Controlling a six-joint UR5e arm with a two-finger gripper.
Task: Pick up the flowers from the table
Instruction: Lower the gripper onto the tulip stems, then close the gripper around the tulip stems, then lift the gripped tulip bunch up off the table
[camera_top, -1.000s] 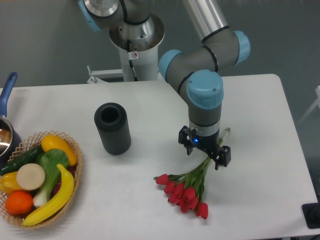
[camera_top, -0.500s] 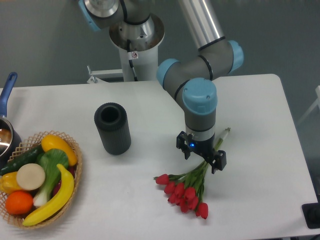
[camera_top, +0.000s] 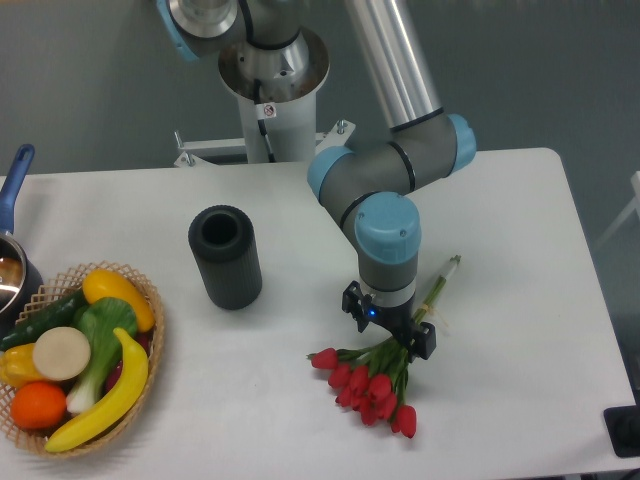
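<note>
Camera view from above shows the big white bench (camera_top: 520, 200) first. It is flat, so things can lie or stand on it without rolling off.

Next is the robot arm (camera_top: 385, 190). It reaches down from the back edge and bends so its end points straight at the bench.

A wicker basket (camera_top: 150, 320) of toy fruit sits at the front left corner, well away from the arm. A black cylinder (camera_top: 225, 257) stands upright between the basket and the arm. A pot with a blue handle (camera_top: 12, 180) peeks in at the left edge.

The flowers (camera_top: 375, 385) lie flat near the front edge, a little right of the middle. Their red buds point to the front and their green stems reach back toward the right.

The gripper (camera_top: 389, 328) hangs low just over the stems, right behind the buds. That looks like a good place to grab, because the stems are bunched tight there. Its two fingers seem spread apart, one on each side of the stems, holding nothing yet. The flowers are not lifted.
</note>
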